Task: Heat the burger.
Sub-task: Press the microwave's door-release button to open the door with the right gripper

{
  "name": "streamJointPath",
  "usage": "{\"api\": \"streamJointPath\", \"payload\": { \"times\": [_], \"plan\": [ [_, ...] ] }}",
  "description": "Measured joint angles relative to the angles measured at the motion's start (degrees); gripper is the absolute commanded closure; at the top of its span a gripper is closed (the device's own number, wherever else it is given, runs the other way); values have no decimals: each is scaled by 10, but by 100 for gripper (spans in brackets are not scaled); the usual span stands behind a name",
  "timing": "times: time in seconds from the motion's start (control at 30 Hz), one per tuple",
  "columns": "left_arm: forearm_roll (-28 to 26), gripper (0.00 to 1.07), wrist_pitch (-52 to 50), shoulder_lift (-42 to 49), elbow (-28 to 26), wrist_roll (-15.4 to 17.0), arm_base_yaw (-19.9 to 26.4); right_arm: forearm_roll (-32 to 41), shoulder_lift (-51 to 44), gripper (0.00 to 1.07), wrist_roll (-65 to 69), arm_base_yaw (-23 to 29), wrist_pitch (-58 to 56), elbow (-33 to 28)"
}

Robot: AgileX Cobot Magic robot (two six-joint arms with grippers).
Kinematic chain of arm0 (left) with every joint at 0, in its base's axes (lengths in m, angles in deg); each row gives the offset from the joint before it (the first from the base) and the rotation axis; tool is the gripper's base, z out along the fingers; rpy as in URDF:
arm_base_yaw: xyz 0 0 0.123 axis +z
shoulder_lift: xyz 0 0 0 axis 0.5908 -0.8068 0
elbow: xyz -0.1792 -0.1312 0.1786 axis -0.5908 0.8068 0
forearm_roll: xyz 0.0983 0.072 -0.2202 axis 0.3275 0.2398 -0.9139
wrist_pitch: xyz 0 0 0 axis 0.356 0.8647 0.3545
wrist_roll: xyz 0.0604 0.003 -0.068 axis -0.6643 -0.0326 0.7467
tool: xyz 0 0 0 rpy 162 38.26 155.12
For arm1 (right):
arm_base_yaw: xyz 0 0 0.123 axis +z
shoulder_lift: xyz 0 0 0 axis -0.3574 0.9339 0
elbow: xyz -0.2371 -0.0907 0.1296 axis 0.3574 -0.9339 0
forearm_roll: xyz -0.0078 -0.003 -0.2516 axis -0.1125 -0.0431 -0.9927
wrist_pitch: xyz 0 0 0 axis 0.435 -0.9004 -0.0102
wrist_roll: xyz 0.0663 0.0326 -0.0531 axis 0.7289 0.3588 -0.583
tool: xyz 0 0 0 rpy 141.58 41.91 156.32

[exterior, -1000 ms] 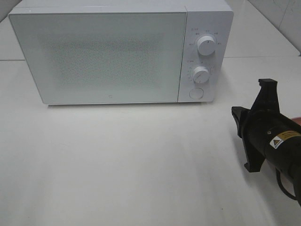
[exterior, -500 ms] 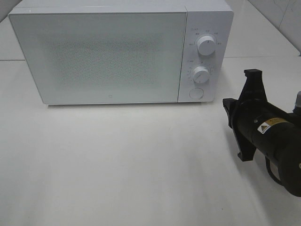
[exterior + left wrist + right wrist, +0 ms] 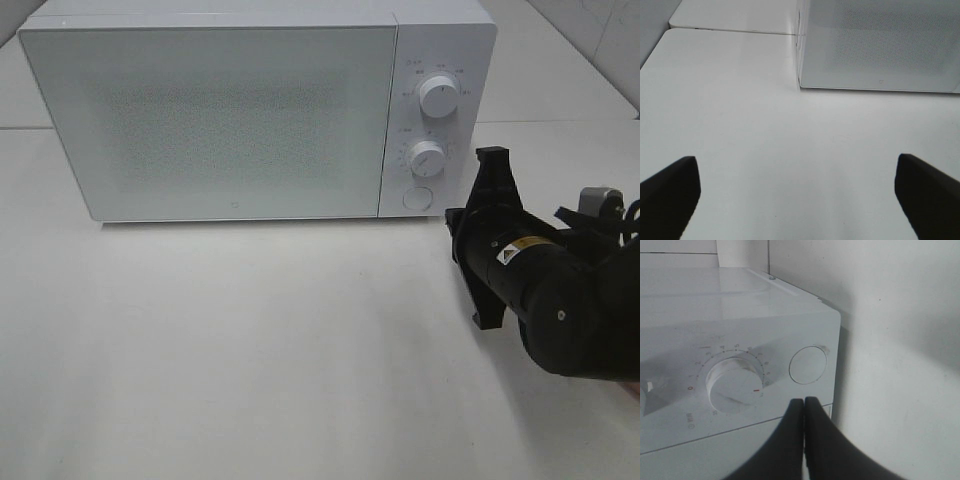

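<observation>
The burger is out of view. A white microwave [image 3: 230,120] stands at the back of the table with its door shut. Its control panel has two knobs [image 3: 427,158] and a round button [image 3: 416,197] below them. My right gripper [image 3: 452,222] is close to the panel's lower right corner. In the right wrist view the right gripper [image 3: 804,401] is shut and empty, its tip just short of the round button [image 3: 808,365], beside the lower knob [image 3: 735,385]. My left gripper [image 3: 800,200] is open and empty over bare table, facing the microwave's front left corner [image 3: 801,85].
The white table [image 3: 250,350] stretches in front of the microwave. A seam between table tops [image 3: 730,31] runs behind the microwave's left side. A tiled wall [image 3: 600,40] rises at the far right.
My right arm has moved left and towards the microwave's control panel, from the table's right edge to just beside the round button. The microwave has not changed.
</observation>
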Motion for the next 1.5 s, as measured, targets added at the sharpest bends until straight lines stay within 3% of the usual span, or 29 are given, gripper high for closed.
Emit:
{"api": "streamJointPath", "payload": {
  "times": [0.67,1.5],
  "plan": [
    [0,9,0,0,0,0,0,21,110,107,-1,-11,-27,129],
    [1,9,0,0,0,0,0,58,160,107,-44,-26,-54,206]
  ]
}}
